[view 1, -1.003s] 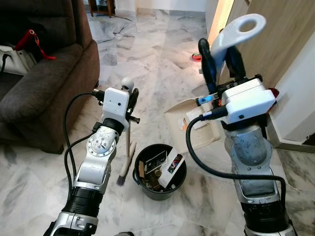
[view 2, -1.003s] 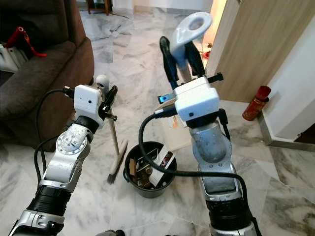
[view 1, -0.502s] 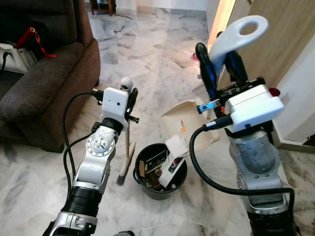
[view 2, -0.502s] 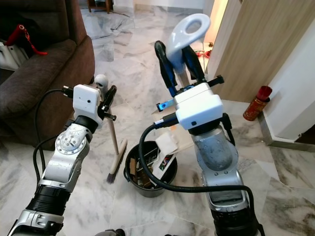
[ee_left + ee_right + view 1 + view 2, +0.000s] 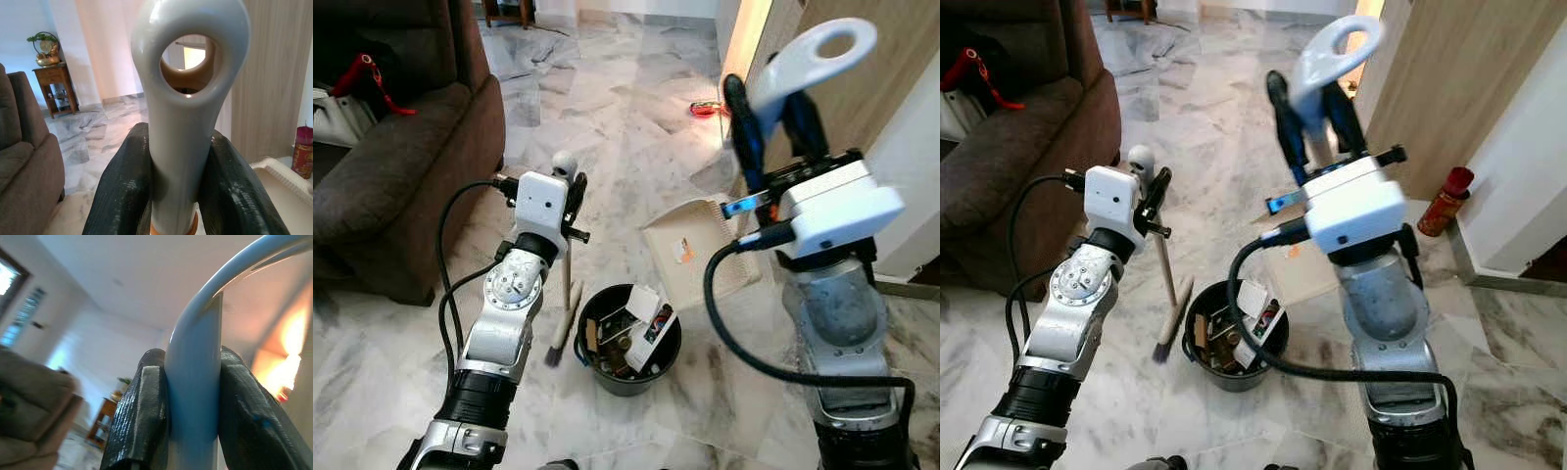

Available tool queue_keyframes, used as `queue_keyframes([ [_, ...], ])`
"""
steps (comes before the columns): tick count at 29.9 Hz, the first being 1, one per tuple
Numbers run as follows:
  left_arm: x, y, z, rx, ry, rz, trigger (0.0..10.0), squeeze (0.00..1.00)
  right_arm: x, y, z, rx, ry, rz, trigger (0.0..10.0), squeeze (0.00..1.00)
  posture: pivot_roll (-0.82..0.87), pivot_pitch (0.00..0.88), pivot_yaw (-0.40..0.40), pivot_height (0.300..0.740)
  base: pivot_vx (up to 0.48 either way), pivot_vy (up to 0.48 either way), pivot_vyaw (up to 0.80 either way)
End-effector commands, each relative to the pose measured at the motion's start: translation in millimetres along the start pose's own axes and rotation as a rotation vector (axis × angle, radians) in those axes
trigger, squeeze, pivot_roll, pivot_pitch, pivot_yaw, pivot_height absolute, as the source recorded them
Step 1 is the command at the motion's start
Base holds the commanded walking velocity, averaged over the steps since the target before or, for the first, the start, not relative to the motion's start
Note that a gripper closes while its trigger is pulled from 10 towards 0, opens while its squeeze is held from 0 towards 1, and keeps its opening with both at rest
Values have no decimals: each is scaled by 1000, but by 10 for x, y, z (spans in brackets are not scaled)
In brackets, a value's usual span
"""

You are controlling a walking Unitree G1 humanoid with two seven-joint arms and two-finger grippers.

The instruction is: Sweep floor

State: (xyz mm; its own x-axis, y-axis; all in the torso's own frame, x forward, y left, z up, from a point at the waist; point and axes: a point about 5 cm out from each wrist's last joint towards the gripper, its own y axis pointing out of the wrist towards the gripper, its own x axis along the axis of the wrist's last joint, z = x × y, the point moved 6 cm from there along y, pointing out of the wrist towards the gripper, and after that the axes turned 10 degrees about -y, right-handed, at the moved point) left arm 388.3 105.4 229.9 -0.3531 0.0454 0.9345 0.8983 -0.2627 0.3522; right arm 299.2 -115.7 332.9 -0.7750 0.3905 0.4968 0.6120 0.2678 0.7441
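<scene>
Left eye view: at centre left, the left gripper [image 5: 570, 192] is clamped on the broom [image 5: 567, 274]; its bristles rest on the marble floor [image 5: 607, 108] beside the black bin [image 5: 628, 338].

Right wrist view: the right gripper [image 5: 193, 396] pinches the dustpan handle [image 5: 195, 382].

Left wrist view: black fingers [image 5: 122, 191] squeeze the broom's looped grey grip.

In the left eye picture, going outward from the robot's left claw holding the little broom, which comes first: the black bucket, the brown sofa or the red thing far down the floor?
Measured from the left gripper:
1. Black bucket, on the floor just below and to the gripper's right.
2. Brown sofa, off to the robot's left.
3. Red thing, lying on the marble far ahead, to the right near the wooden panel.
</scene>
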Motion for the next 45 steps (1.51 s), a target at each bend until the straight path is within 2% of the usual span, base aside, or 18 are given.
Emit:
queue_keyframes([
  [1, 152, 41, -1, -4, 6, -60, 10000, 0, -28, 18, -155, -63, -24, 12, 10000, 0, 119, 161, -48, 740, 0, 0, 0],
  [2, 150, 41, -3, -3, 6, -60, 10000, 0, -120, -1, -234, -101, -45, 50, 10000, 0, 118, 162, -47, 740, 0, 0, 0],
  [4, 149, 42, -5, -3, 5, -60, 10000, 0, -156, -10, -266, -117, -56, 66, 10000, 0, 118, 162, -47, 740, 0, 0, 0],
  [6, 147, 42, -12, -4, 3, -59, 10000, 0, -287, -63, -433, -203, -54, 123, 10000, 0, 116, 165, -44, 740, 0, 0, 0],
  [8, 147, 42, -14, -4, 3, -59, 10000, 0, -312, -76, -467, -220, -53, 134, 10000, 0, 116, 165, -44, 740, 0, 0, 0],
  [16, 147, 39, -13, -7, 2, -56, 10000, 0, -584, -217, -812, -354, -62, 247, 10000, 0, 120, 173, -43, 740, 0, 0, 0],
  [18, 146, 33, -8, -4, 1, -55, 10000, 0, -607, -244, -925, -398, -53, 255, 10000, 0, 120, 173, -42, 740, 0, 0, 0],
  [22, 149, 31, -4, -4, 1, -54, 10000, 0, -598, -244, -995, -426, -37, 251, 10000, 0, 119, 177, -40, 740, 0, 0, 0],
  [28, 149, 31, -5, -4, -1, -55, 10000, 0, -499, -213, -1257, -501, -76, 207, 10000, 0, 114, 171, -38, 740, 0, 0, 0],
  [34, 156, 34, -21, -8, -4, -59, 10000, 0, -515, -239, -1363, -548, -90, 209, 10000, 0, 119, 161, -40, 740, 0, 0, 0],
  [38, 157, 23, -5, -7, -2, -60, 10000, 0, -583, -338, -1499, -593, -155, 244, 10000, 0, 119, 148, -39, 740, 0, 0, 0],
  [45, 150, 8, -4, -6, -3, -59, 10000, 0, -729, -501, -1569, -603, -228, 315, 10000, 0, 125, 137, -41, 740, 0, 0, 0],
])
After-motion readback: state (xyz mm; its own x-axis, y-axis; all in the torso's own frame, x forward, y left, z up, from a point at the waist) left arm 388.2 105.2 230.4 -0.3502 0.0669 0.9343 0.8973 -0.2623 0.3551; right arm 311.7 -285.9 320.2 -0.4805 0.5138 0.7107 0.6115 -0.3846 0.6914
